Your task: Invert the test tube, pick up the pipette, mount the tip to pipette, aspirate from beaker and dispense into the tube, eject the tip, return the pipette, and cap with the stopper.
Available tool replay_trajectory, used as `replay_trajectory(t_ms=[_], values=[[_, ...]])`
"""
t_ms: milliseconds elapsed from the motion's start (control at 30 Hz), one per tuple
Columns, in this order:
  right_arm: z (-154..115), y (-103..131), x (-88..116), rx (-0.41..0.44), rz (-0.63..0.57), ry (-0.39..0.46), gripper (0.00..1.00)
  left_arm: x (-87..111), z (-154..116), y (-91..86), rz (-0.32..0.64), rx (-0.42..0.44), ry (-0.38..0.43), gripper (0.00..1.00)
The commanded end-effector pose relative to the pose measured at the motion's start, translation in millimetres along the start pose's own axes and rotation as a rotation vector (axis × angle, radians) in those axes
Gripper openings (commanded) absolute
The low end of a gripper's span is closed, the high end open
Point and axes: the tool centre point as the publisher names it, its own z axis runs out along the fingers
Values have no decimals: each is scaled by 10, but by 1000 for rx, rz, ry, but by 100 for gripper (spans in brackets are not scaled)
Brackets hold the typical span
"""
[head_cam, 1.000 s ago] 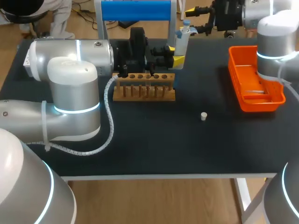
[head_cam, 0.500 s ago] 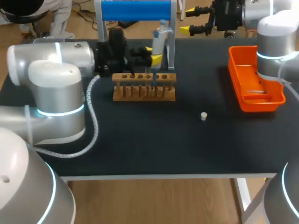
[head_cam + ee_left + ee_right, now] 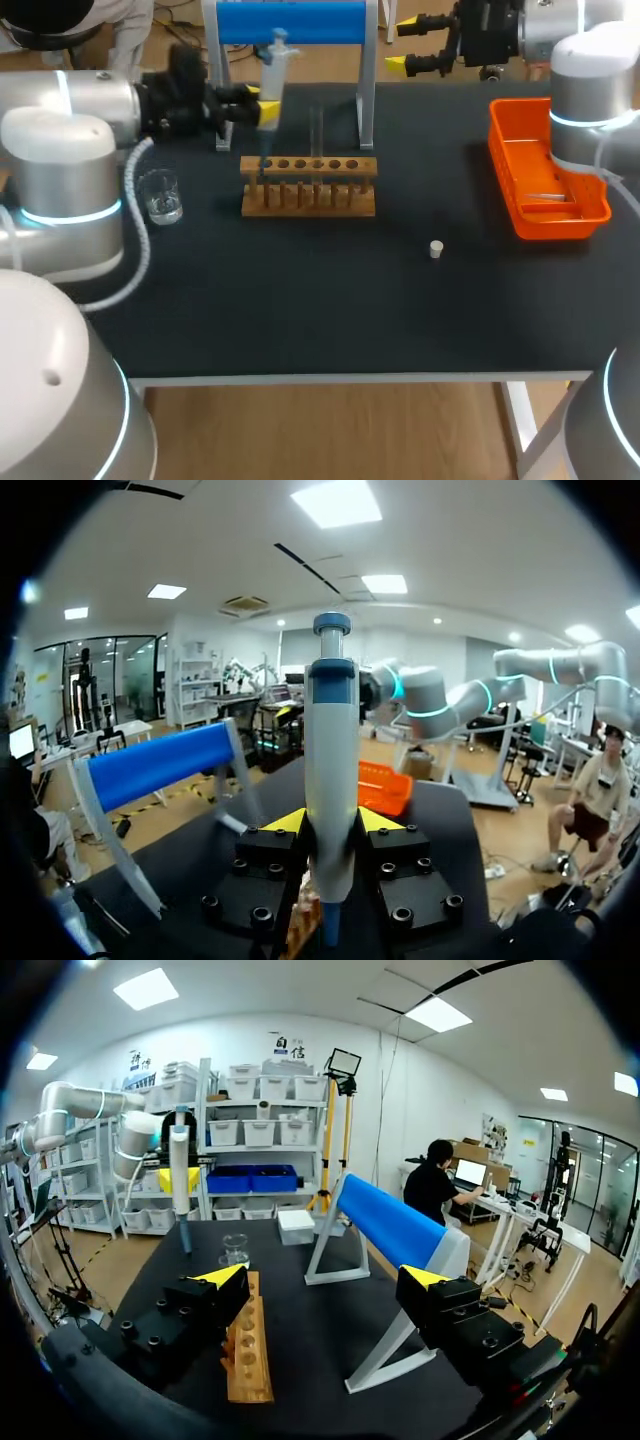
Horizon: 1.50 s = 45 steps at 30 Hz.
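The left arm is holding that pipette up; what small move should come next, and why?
Probably carry the pipette sideways over the tip box and press its end into a tip. The left pincer is shut on the pipette, which hangs by the end of the wooden rack, and has no tip on it yet.

Legible text: 自信 on the back wall (no numbers)
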Motion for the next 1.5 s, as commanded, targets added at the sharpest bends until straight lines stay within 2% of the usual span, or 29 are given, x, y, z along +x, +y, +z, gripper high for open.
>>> replay_trajectory(t_ms=[33,433,600,1100,1367,1500], values=[[-7,5,-10,4,1,5,100,-182,-216,-24,-9,-33,28,0],[-7,5,-10,4,1,5,100,-705,-376,99,-39,-85,-40,0],[-7,5,-10,4,1,5,100,-841,-346,98,-43,-114,-61,0],[-7,5,-10,4,1,5,100,-1275,-284,130,-121,-177,-215,0],[-7,5,-10,4,1,5,100,-1502,-260,45,-145,-204,-307,0],[-7,5,-10,4,1,5,100,-1567,-185,25,-149,-213,-327,0]])
